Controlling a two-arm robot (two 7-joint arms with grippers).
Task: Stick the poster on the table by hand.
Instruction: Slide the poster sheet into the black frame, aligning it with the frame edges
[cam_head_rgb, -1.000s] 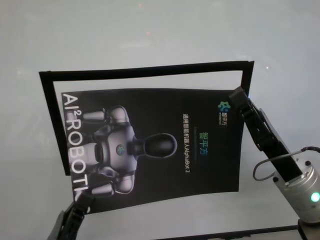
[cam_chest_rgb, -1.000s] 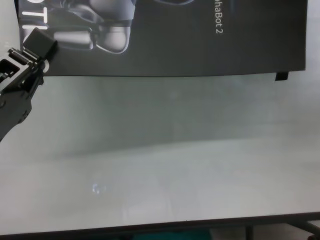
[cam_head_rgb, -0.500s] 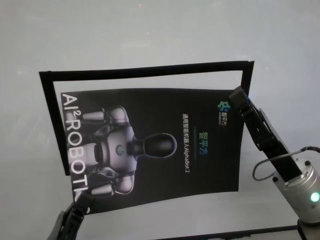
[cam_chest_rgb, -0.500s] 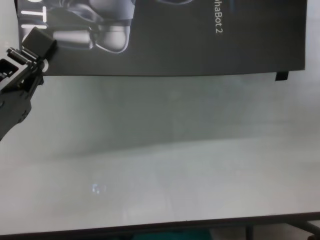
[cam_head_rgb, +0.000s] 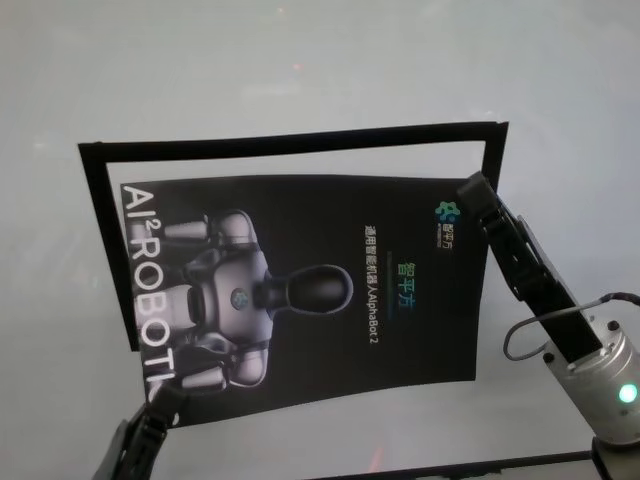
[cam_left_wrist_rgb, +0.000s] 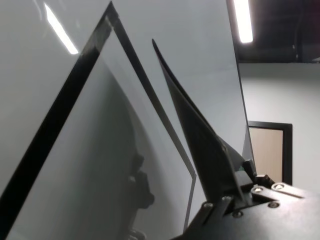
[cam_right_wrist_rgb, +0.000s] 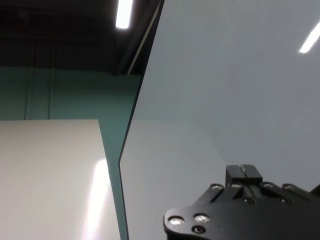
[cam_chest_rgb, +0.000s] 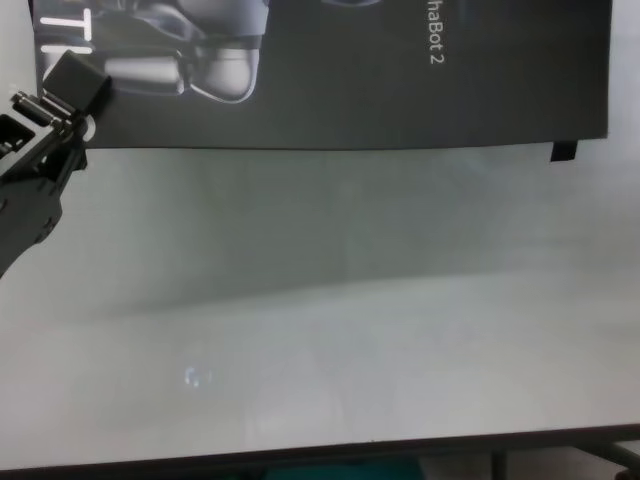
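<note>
The poster (cam_head_rgb: 300, 290), a black sheet with a silvery robot figure, lies over the pale table (cam_head_rgb: 300, 70) inside a frame of black tape strips (cam_head_rgb: 290, 140). My left gripper (cam_head_rgb: 165, 400) is shut on its near left corner; the chest view shows its square pad (cam_chest_rgb: 78, 80) on top of the poster (cam_chest_rgb: 400, 80). In the left wrist view the thin poster (cam_left_wrist_rgb: 200, 140) rises edge-on from the gripper (cam_left_wrist_rgb: 235, 197), off the table. My right gripper (cam_head_rgb: 472, 192) is shut on the far right corner. In the right wrist view the gripper (cam_right_wrist_rgb: 243, 175) and the table (cam_right_wrist_rgb: 225, 75) show.
One tape strip (cam_head_rgb: 108, 250) runs down the poster's left side and a short one (cam_head_rgb: 492, 155) sits at the far right. A small tape end (cam_chest_rgb: 565, 151) shows by the poster's near right corner. The table's dark front edge (cam_chest_rgb: 300, 462) is close to me.
The poster's near edge and my left gripper have crept slightly away from me. The poster's near right corner has shifted a little left. My right arm has barely moved.
</note>
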